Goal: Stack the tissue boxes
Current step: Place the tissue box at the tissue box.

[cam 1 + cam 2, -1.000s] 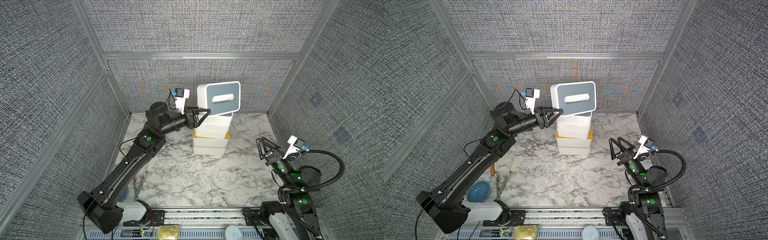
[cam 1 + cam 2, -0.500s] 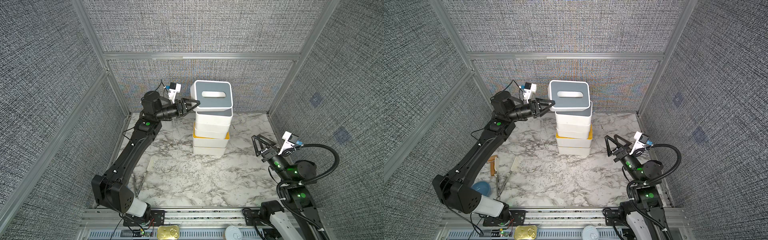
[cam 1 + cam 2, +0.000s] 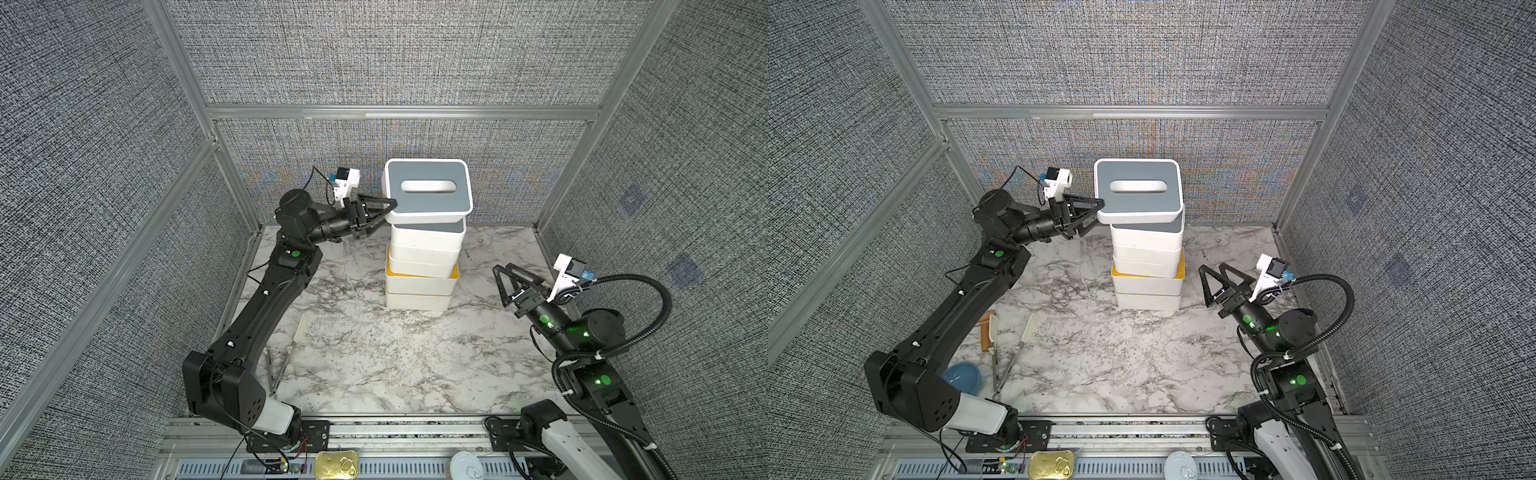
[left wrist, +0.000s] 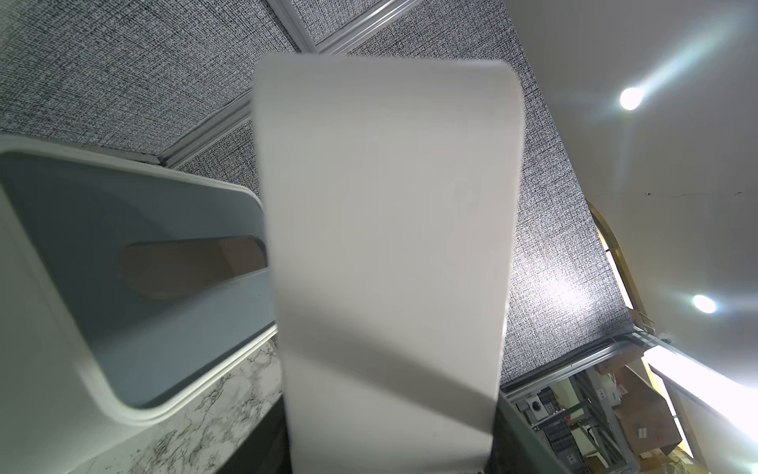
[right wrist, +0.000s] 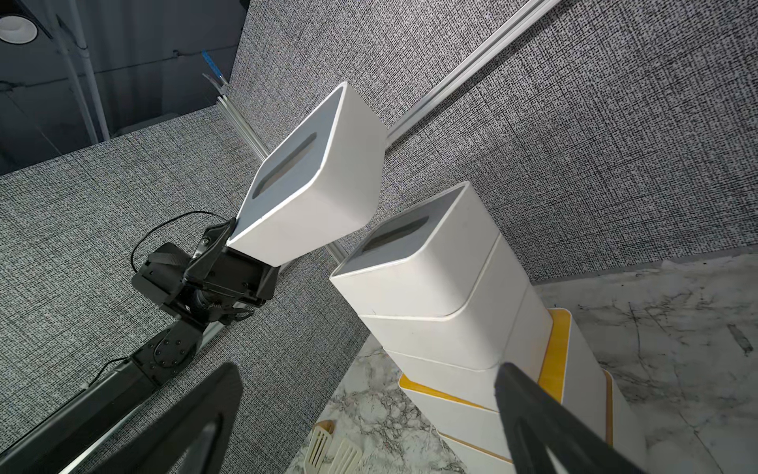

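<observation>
Tissue boxes (image 3: 419, 282): 6 tot, 5 stacked on tabletop (image 3: 374, 353), grey-lid one (image 3: 428, 187) clamped in my left gripper (image 3: 390, 209); right gripper (image 3: 502, 267) open.

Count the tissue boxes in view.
6. One grey-lidded box hangs tilted in the left arm's jaws just above the stack; five sit stacked on the table. None seems hidden.

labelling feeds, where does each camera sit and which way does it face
Top views: above the front rail, looking down at the table; left arm, right arm.
Left wrist: on left arm, facing the held box; left end effector barely shows.
Right wrist: on right arm, looking up at the stack; open right end effector.
Shared: all show the held box.
</observation>
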Tool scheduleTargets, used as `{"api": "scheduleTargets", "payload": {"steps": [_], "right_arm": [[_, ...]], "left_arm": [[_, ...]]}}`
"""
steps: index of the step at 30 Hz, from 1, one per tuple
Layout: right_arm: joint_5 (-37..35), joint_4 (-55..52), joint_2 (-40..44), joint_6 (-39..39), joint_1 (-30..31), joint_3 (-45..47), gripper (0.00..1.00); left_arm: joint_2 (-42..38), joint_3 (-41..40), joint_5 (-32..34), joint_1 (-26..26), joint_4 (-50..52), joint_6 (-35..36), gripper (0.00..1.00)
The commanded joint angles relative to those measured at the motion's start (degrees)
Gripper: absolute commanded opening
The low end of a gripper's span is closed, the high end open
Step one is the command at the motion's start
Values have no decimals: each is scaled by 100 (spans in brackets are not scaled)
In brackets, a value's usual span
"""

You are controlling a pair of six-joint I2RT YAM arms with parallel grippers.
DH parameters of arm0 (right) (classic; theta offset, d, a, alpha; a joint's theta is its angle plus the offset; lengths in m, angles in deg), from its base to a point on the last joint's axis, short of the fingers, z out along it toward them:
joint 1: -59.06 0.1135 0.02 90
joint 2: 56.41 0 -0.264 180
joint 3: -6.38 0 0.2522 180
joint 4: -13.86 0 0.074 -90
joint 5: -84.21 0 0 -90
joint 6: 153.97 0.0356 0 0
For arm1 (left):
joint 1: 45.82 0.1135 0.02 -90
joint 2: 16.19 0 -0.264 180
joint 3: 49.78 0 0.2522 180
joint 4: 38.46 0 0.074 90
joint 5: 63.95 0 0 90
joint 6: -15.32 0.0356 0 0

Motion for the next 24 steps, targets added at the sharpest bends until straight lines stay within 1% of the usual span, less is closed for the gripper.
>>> {"api": "scheduleTargets", "payload": {"steps": [1, 5, 9, 13, 20, 24], "right_arm": [[-243, -77, -63, -206, 109, -161, 99], [-280, -193, -188, -336, 211, -367, 99], [-351, -249, -280, -420, 261, -464, 99], [-419, -266, -355, -494, 305, -536, 99], [-496, -396, -653, -622, 410, -833, 99], [-619, -523, -852, -753, 491, -1108, 99]], "left_arm": [[37, 20, 103, 10, -349, -118, 33], [128, -30, 140, 11, -347, -133, 33], [177, -217, 178, 17, -578, -280, 33], [199, -233, 227, 14, -515, -272, 34], [146, -395, 317, 7, -605, -388, 40], [39, -655, 372, 2, -939, -606, 42]]}}
